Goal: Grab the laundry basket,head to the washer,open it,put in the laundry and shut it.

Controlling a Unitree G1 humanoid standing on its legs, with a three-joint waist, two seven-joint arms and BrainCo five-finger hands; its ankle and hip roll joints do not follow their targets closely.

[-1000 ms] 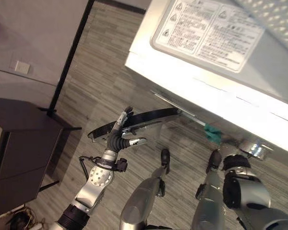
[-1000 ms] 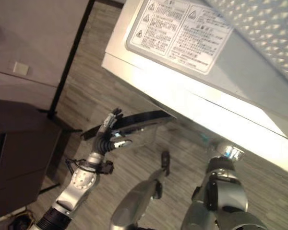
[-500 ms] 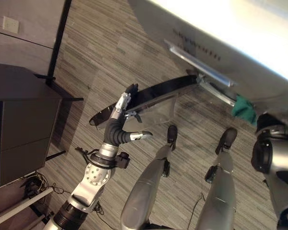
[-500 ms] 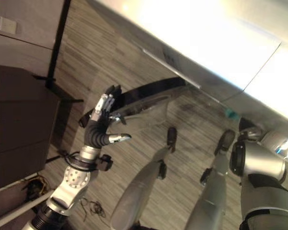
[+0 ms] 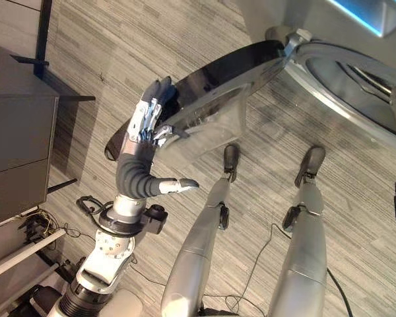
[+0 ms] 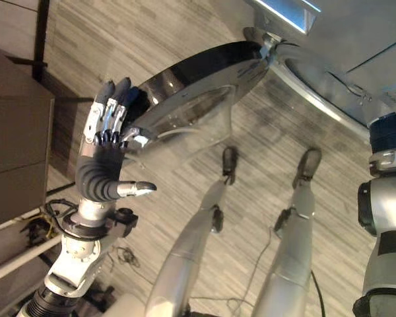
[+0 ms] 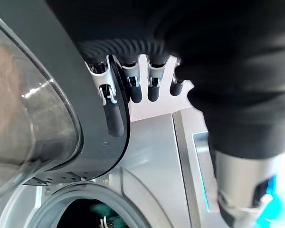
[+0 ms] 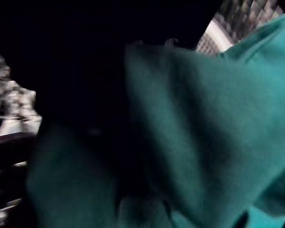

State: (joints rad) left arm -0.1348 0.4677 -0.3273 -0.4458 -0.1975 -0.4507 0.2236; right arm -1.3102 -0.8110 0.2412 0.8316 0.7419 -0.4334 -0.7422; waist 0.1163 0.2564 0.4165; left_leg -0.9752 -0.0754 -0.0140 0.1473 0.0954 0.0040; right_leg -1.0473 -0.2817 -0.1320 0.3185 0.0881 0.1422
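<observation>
The washer's round door (image 5: 211,92), dark-rimmed with a clear bulging window, stands swung open. My left hand (image 5: 145,132) is open, its straight fingers (image 7: 115,114) laid against the door's rim and the thumb held apart. The drum opening (image 5: 356,92) shows at the right. My right arm (image 6: 383,198) reaches toward the washer at the right edge, and its hand is hidden. In the right wrist view teal cloth (image 8: 204,118) lies very close, with the perforated drum wall (image 8: 247,14) behind it. A bit of teal cloth (image 7: 102,211) also shows inside the drum.
A dark cabinet (image 5: 16,152) stands at the left on the striped wood floor (image 5: 105,39). The washer's front panel has a lit blue strip (image 5: 376,10). The open door juts out over the floor between cabinet and washer.
The camera has tilted down, so the washer's top has left the picture. My left hand stays on the door's rim. The teal cloth seen at the washer's mouth is now inside the drum.
</observation>
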